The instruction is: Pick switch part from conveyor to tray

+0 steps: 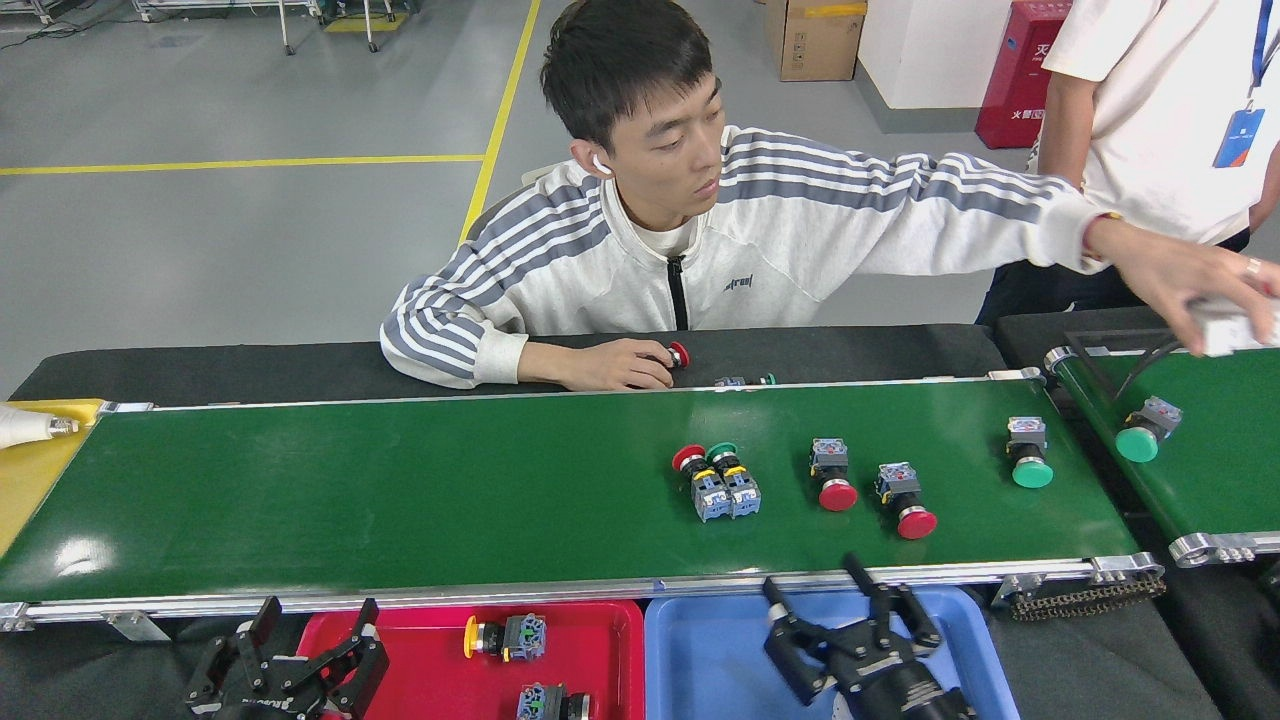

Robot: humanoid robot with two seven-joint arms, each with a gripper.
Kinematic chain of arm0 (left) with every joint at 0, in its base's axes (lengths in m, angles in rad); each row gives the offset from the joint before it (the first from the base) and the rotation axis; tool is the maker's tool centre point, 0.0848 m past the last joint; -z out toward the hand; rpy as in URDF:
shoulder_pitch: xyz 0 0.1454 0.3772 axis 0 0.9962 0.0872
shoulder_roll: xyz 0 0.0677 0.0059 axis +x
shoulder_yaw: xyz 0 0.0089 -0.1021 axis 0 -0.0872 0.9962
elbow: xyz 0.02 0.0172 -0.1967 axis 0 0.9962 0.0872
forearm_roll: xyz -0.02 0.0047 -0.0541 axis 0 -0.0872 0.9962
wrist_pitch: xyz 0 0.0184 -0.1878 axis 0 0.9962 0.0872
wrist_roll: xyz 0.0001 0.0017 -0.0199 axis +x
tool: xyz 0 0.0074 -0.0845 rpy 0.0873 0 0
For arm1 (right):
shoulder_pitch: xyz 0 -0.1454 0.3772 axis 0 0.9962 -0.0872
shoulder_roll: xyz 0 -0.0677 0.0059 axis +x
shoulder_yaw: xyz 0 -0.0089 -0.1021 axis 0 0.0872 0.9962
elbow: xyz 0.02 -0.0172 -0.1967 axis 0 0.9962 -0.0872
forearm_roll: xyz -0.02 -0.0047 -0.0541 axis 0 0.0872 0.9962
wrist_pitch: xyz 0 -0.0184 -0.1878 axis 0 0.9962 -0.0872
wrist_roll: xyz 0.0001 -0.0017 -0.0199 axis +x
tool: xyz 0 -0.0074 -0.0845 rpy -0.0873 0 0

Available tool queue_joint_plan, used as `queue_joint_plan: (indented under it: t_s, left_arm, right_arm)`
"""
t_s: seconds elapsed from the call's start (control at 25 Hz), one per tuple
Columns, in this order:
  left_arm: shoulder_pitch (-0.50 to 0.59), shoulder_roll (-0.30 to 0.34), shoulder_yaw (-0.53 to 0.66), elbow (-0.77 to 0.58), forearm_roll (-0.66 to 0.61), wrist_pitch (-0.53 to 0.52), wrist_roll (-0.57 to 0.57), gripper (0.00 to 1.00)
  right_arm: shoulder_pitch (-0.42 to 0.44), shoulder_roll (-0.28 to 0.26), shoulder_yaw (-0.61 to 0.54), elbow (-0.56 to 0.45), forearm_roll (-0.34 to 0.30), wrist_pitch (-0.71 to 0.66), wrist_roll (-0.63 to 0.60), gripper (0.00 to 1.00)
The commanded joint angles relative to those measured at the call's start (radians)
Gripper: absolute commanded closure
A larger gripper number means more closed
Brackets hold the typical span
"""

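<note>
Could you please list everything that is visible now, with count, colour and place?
conveyor: one, green, across the middle.
switch parts on the conveyor: five; three red, two green, right half.
second belt: one, green, far right, carrying one green switch.
red tray: one, front, holding two switch parts.
blue tray: one, right of the red tray.
seated person: one, striped jacket, behind the conveyor, holding a white part.
standing person: one, white shirt, top right.
left gripper: black, open, empty.
right gripper: black, open, over the blue tray.

Conveyor left half bare; switch parts cluster right; person's arm spans far edge.
</note>
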Motion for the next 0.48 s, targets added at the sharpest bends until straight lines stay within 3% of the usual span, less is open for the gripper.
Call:
queue_joint_plan:
  t_s: [0.0, 0.12, 0.28, 0.44]
  left_arm:
    - [0.006, 0.008, -0.001, -0.031, -0.003, 0.000, 0.002, 0.00]
    - [-0.021, 0.001, -0.039, -0.041, -0.010, -0.050, -0.002, 0.00]
    - [-0.201, -0.013, -0.176, -0.032, -0.062, -0.050, -0.057, 0.00]
    - [-0.317, -0.093, -0.258, 0.045, -0.112, -0.037, -0.108, 0.00]
  right_arm:
    - [0.003, -0.021, -0.004, -0.017, 0.001, 0.114, -0.020, 0.01]
    - [-0.015, -0.046, -0.001, -0.012, 0.010, 0.134, -0.008, 0.01]
    - [-0.072, -0.049, 0.051, 0.001, 0.043, 0.136, 0.047, 0.01]
    - [-0.140, -0.049, 0.119, 0.047, 0.063, 0.136, 0.081, 0.01]
